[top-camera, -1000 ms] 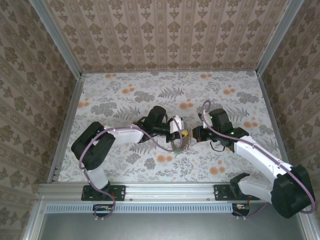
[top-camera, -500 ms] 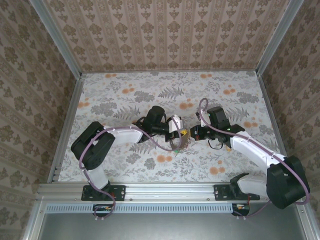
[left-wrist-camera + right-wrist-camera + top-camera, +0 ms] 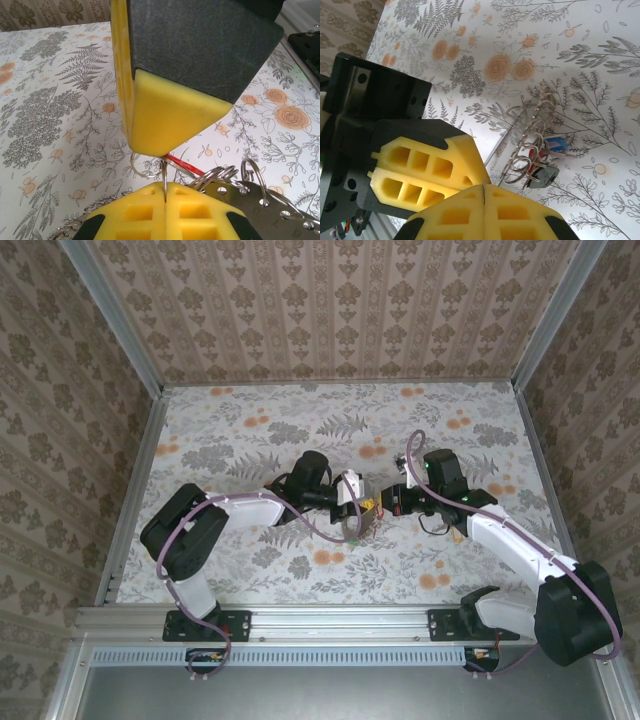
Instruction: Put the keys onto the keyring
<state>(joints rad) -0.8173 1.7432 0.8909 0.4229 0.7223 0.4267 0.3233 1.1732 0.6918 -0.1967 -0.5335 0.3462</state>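
keyring (image 3: 257,201) dull grey metal, fringed with glossy wire rings (image 3: 248,169); left hand (image 3: 165,192) faced in matt yellow plastic (moulded cells); counter (image 3: 60,110) matt, floral-printed.

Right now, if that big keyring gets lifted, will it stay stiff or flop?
The keyring looks like a flat metal band, so probably stiff. Its small loops and keys hang loose, so they would likely swing. Thin shiny metal may slip.

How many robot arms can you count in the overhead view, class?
2. The left arm reaches in from the lower left, the right arm from the lower right.
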